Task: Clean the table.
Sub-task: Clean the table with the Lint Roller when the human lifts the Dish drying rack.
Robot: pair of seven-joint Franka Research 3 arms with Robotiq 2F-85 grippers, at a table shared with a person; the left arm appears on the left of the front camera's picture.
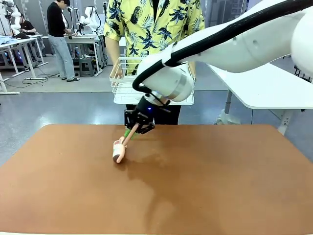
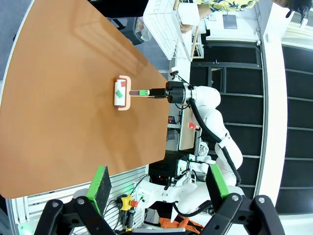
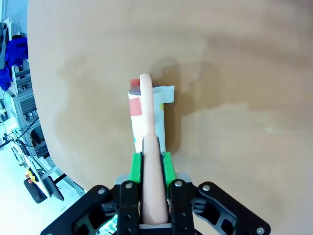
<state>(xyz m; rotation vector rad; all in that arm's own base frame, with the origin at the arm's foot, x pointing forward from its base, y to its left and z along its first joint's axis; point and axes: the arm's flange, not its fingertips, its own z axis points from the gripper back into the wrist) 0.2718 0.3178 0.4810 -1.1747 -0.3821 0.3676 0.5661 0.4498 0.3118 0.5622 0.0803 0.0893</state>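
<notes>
Rolling looks to be the step in hand. In the front view the right gripper (image 1: 133, 130) reaches in from the upper right, and its jaws pinch the pink handle (image 1: 128, 137) of a lint roller (image 1: 119, 151). The roller's roll rests on the reddish-brown surface (image 1: 230, 191) left of centre, near the far edge. A person in a patterned shirt (image 1: 151, 24) stands beyond that edge with a white wire rack (image 1: 124, 93), so any stroke toward the top of the frame should end short of the rim. Most of the surface lies toward the bottom of the frame, and long, straight, overlapping passes drawn that way look the sensible plan. In the left wrist view the left gripper (image 2: 159, 183) hovers at the bottom of the frame, beyond the surface's rim, with its jaws spread and empty. It is well apart from the roller at mid-frame and best parked there, clear of the right arm's lanes. In the right wrist view the green pads (image 3: 136, 166) press on both sides of the handle, with the roll straight ahead at centre. The roll should lie flat across its whole width under light, even pressure. It should travel across its axis rather than along it, or it may skid instead of turning. Darker patches on the surface may be shadow; I cannot tell.
</notes>
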